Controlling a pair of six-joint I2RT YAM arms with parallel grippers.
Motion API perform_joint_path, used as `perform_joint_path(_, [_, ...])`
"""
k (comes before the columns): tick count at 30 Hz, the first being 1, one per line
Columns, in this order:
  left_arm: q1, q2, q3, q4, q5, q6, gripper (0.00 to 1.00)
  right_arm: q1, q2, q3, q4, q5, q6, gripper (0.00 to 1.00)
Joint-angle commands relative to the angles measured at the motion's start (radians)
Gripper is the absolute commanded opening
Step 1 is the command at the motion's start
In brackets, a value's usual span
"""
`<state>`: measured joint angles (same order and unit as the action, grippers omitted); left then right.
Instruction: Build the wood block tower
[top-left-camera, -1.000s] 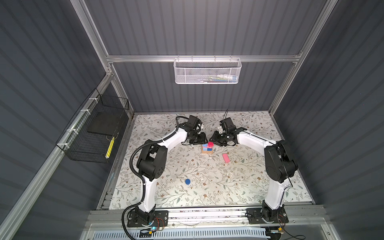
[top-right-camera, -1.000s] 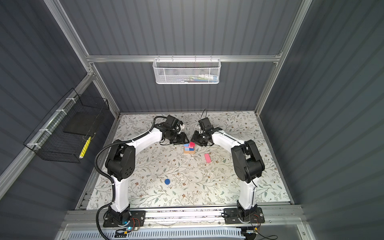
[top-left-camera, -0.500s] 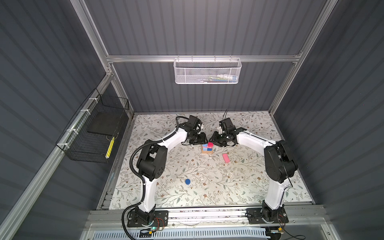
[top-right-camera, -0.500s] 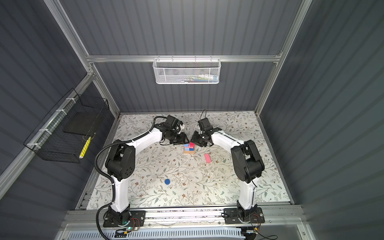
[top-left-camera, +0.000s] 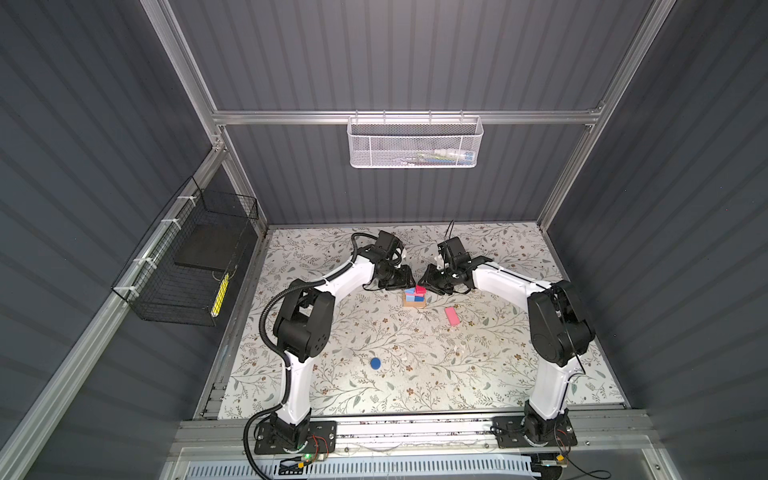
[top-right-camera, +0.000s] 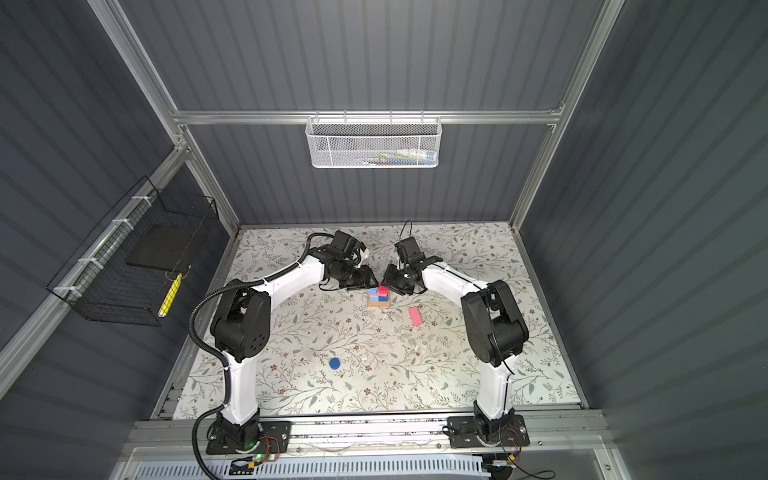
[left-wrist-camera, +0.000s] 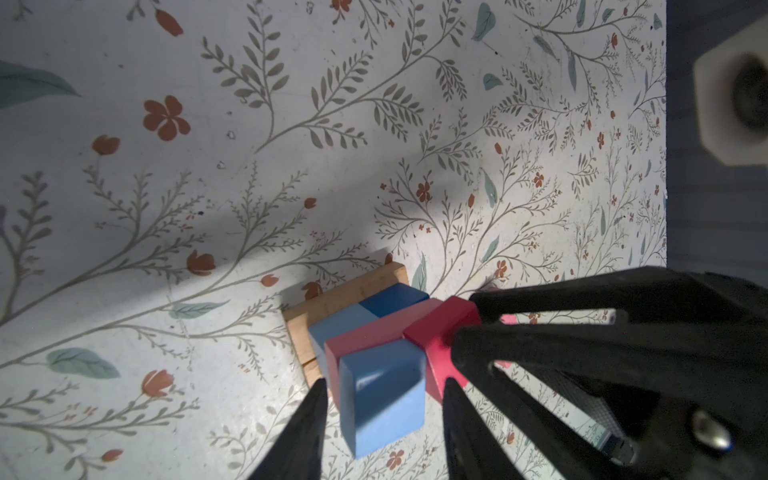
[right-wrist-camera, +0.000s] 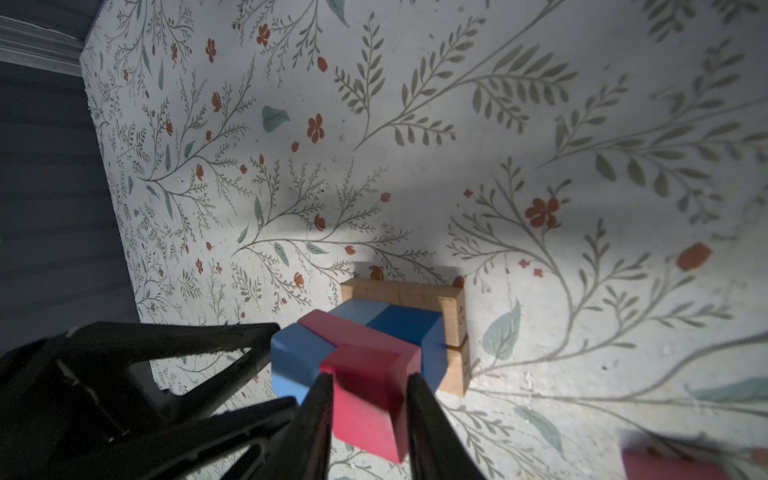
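Just below the middle of both top views, the tower (top-left-camera: 414, 297) stands on the surface (top-left-camera: 374, 332). The right jaws clench its red cube (right-wrist-camera: 370, 399). The left jaws flank a light blue cube (left-wrist-camera: 382, 395); whether they grip it, I cannot tell. A pink oblong (top-left-camera: 452, 316) lies lower right, a dark blue disc (top-left-camera: 375, 363) lower left.

The left gripper (top-left-camera: 408, 285) and right gripper (top-left-camera: 424, 286) flank the tower (top-left-camera: 414, 302) on the floral surface (top-left-camera: 478, 365). A pink oblong (top-left-camera: 452, 316) lies near it. A dark blue disc (top-left-camera: 375, 363) sits well apart.
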<state>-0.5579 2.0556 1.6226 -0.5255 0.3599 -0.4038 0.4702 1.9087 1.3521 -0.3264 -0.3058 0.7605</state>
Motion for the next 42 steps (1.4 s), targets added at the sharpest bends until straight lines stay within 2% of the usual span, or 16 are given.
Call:
perform_joint_path(1, [-0.007, -0.022, 0.022, -0.032, -0.001, -0.013, 0.44, 0.006, -0.025, -0.017, -0.025, 0.017, 0.007, 0.32])
perform_joint_path(23, [-0.007, -0.029, 0.023, -0.028, 0.013, -0.028, 0.33, 0.011, -0.041, -0.023, -0.025, 0.019, 0.008, 0.29])
perform_joint_path(38, [-0.010, -0.031, 0.022, -0.026, 0.019, -0.041, 0.34, 0.018, -0.041, -0.022, -0.027, 0.017, 0.013, 0.29])
perform_joint_path(42, [-0.010, -0.031, 0.021, -0.026, 0.019, -0.045, 0.42, 0.016, -0.042, -0.024, -0.030, 0.023, 0.013, 0.31])
